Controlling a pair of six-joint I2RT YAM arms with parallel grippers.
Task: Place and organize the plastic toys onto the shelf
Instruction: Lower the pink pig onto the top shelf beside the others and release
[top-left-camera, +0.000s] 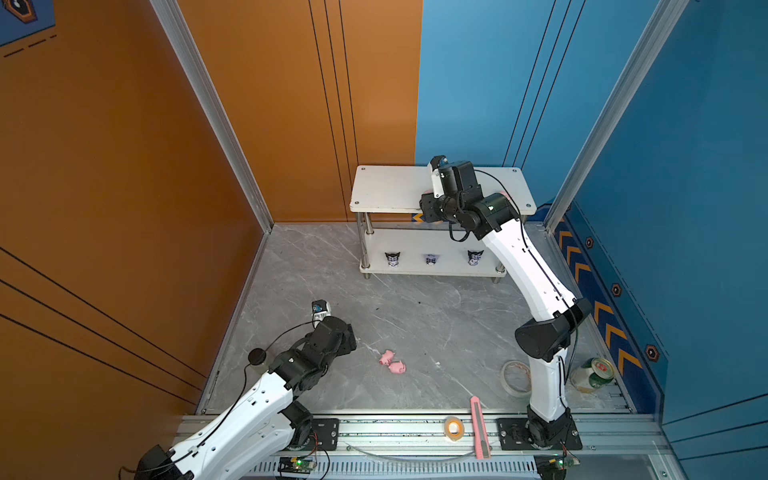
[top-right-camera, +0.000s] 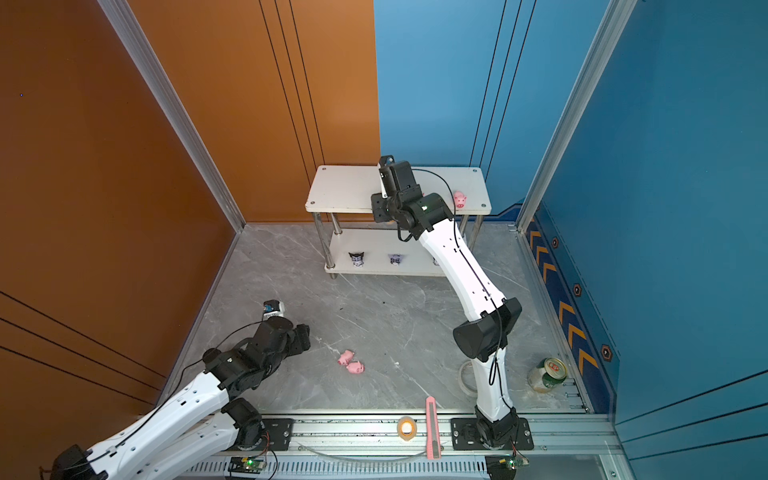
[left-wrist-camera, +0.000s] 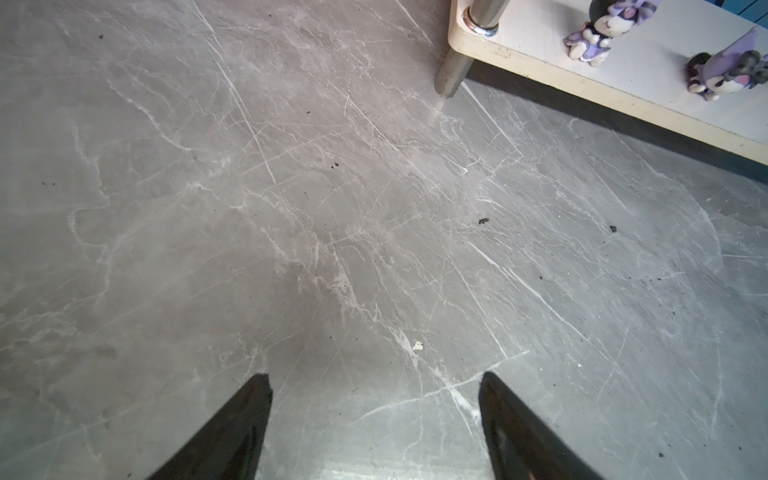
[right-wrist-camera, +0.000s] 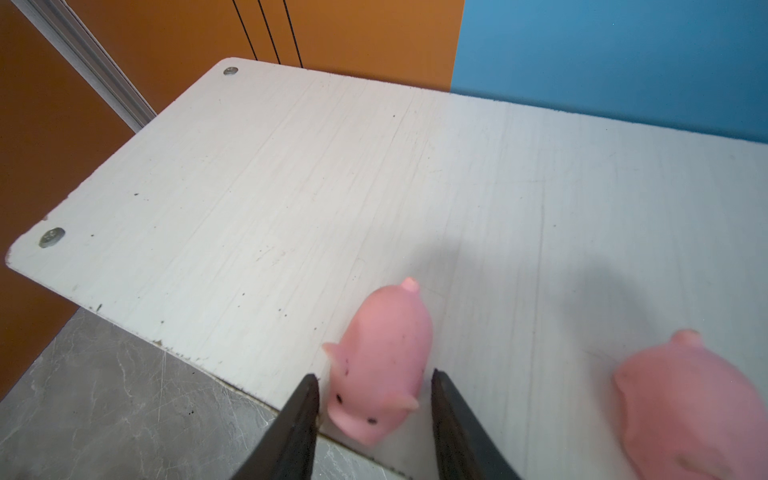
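right gripper (right-wrist-camera: 374, 376) over shelf (right-wrist-camera: 291, 187), top tier. jaws partly apart, pink pig (right-wrist-camera: 382, 353) sitting between them right at front edge, small gap each side, so not gripped. second pig (right-wrist-camera: 685, 399) just beside it, same tier. three purple figurines (top-left-camera: 431, 259) in row along front edge of lower tier. two more pigs (top-left-camera: 387, 356) mid table (left-wrist-camera: 208, 208), look like they're touching. left gripper (left-wrist-camera: 374, 374) spread wide, nothing in it, low over table.
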